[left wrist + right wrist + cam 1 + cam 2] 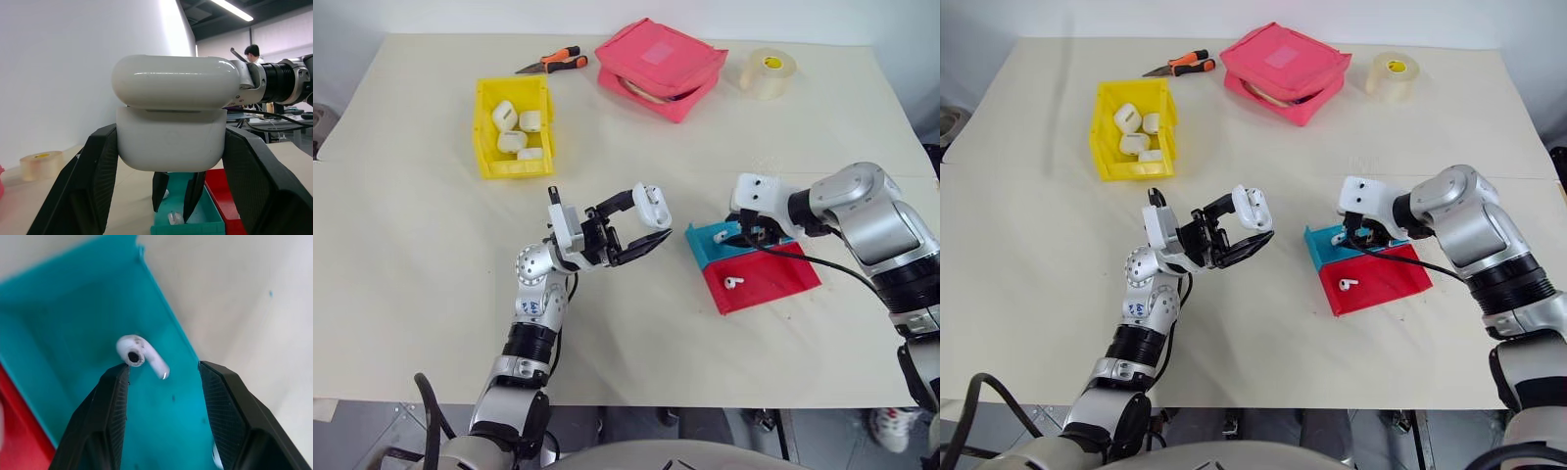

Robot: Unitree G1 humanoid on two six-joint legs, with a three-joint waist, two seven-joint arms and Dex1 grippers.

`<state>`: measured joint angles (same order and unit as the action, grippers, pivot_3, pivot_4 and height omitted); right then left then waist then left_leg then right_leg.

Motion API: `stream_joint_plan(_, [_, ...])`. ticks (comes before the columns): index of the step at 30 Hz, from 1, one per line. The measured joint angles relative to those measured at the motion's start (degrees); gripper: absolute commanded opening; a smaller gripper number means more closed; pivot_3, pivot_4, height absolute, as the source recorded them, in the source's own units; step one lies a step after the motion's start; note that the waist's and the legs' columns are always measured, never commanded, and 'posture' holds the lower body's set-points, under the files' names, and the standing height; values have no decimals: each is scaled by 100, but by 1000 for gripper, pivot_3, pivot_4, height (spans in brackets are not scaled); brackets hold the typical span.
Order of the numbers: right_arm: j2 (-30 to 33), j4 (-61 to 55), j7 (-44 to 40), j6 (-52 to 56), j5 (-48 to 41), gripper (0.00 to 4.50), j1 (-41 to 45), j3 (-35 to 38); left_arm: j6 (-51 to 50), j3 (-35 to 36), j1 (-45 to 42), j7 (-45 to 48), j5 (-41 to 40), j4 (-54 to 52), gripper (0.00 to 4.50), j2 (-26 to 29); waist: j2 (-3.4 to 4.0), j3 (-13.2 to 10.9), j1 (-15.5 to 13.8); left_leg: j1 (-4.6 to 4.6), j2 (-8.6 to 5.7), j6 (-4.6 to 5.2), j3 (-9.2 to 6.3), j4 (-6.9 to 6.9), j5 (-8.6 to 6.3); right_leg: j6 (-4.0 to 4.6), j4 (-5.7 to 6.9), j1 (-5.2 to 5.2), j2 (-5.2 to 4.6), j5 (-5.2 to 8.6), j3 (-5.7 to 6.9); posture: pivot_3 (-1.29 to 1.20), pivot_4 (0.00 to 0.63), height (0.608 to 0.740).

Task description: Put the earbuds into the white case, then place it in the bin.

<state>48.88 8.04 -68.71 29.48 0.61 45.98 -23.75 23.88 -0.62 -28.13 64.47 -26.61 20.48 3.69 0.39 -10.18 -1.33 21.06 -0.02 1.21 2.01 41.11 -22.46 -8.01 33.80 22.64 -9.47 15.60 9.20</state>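
Across the cream table (411, 255), the left gripper (641, 223) clamps the white case (652, 206) aloft, lid flipped up to receive earbuds, while the right gripper (164, 377), jaws parted, straddles an earbud (141, 355) in the teal tray (705, 257); the bin (487, 127) sits well apart.

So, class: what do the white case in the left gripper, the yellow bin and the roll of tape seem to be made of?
White case: glossy hard plastic, by its smooth sheen and light streaks. Yellow bin: moulded plastic, probably; even bright colour, thin stiff walls. Roll of tape: translucent pale film wound in a ring, likely clear plastic tape.
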Motion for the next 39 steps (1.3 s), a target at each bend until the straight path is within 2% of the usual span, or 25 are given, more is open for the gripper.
stream_joint_plan(17, [161, -563, -179, 476, -37, 2327, -2, 412, 1, -4, -12, 3, -1, 7, 2788, 37, 0, 0, 1, 0, 0, 0, 0, 0, 0, 0, 0, 0, 0, 0, -1, 0, 150, 740])
stream_joint_plan(28, [182, -542, -41, 578, 7, 2327, -42, 419, 1, -11, -34, 1, -1, 10, 2788, 29, 0, 0, 1, 0, 0, 0, 0, 0, 0, 0, 1, 0, 0, 0, -1, 0, 150, 740])
stream_joint_plan(37, [793, -287, -194, 35, 64, 2327, -193, 591, 1, -9, -40, 0, -1, 17, 2788, 32, 0, 0, 15, -2, 0, 0, 2, -1, 0, 0, 0, 0, 0, 0, -2, 0, 150, 740])
stream_joint_plan(39, [929, -282, -315, -123, 62, 2688, -236, 629, 2, -27, -40, -1, -1, 20, 2788, 4, 0, 0, 5, -1, 1, 0, 2, 0, 0, 0, 0, 0, 0, 0, -1, 0, 150, 740])
